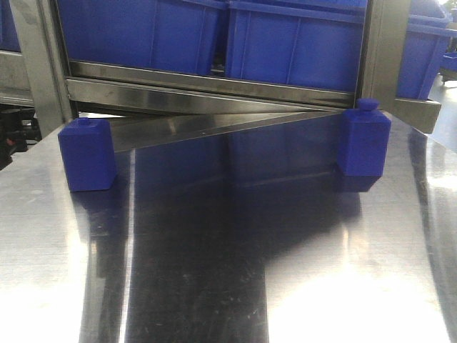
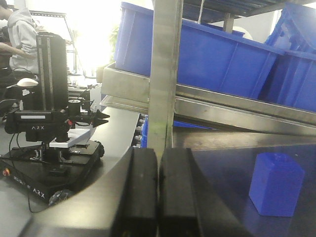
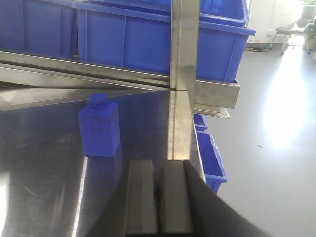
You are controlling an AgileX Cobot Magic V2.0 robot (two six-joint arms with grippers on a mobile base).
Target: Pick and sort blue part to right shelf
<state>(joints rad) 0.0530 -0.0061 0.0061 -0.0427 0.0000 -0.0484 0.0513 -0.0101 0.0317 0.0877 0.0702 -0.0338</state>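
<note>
Two blue block-shaped parts with small top knobs stand upright on the shiny steel table [image 1: 214, 286]. One part [image 1: 87, 153] is at the far left; it also shows in the left wrist view [image 2: 275, 183], to the right of my left gripper [image 2: 159, 160]. The other part [image 1: 364, 140] is at the far right; it shows in the right wrist view [image 3: 99, 127], ahead and left of my right gripper [image 3: 158, 170]. Both grippers are shut on nothing, well short of the parts. Neither gripper shows in the front view.
A steel shelf rack [image 1: 214, 89] with large blue bins [image 1: 285, 36] stands behind the table; its uprights [image 2: 165, 74] [image 3: 183, 74] rise straight ahead of each gripper. More blue bins [image 3: 210, 158] sit on the floor off the table's right edge. A black device [image 2: 47, 123] stands left.
</note>
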